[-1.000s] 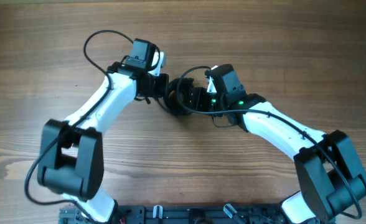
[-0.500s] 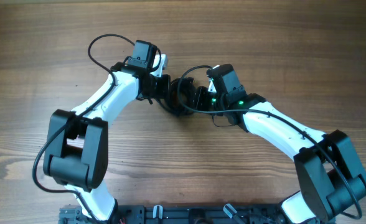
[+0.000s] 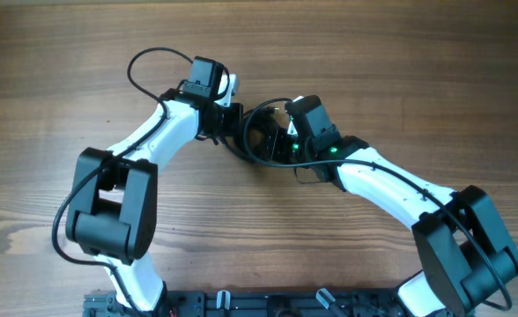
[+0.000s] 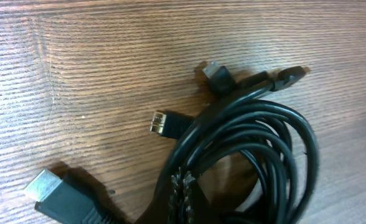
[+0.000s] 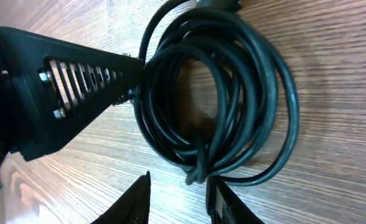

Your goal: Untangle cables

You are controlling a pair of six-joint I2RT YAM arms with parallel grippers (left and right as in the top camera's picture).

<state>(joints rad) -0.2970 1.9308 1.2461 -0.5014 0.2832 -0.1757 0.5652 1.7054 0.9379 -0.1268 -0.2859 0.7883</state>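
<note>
The cables (image 3: 261,143) lie as one black coil on the wood between both arms. In the left wrist view the coil (image 4: 264,143) fills the right half, with loose plug ends: a big flat plug (image 4: 52,194), a small metal one (image 4: 161,121) and two dark ones at the top. My left gripper (image 4: 182,186) is shut, its toothed tips pinching strands at the coil's left edge; the right wrist view shows its slotted finger (image 5: 77,84) touching the coil (image 5: 233,93). My right gripper (image 5: 180,196) is open just below the coil, nothing between its fingers; the lowest strands hang by its right finger (image 5: 223,202).
Bare wooden tabletop (image 3: 400,62) surrounds the coil on all sides. Each arm's own thicker black wire loops beside it, the left arm's (image 3: 140,62) arching out over the table. A dark rail (image 3: 268,304) runs along the front edge.
My right gripper has moved left toward the coil and its jaws have narrowed. My left gripper has closed fully at the coil's edge, and its arm has shifted slightly right.
</note>
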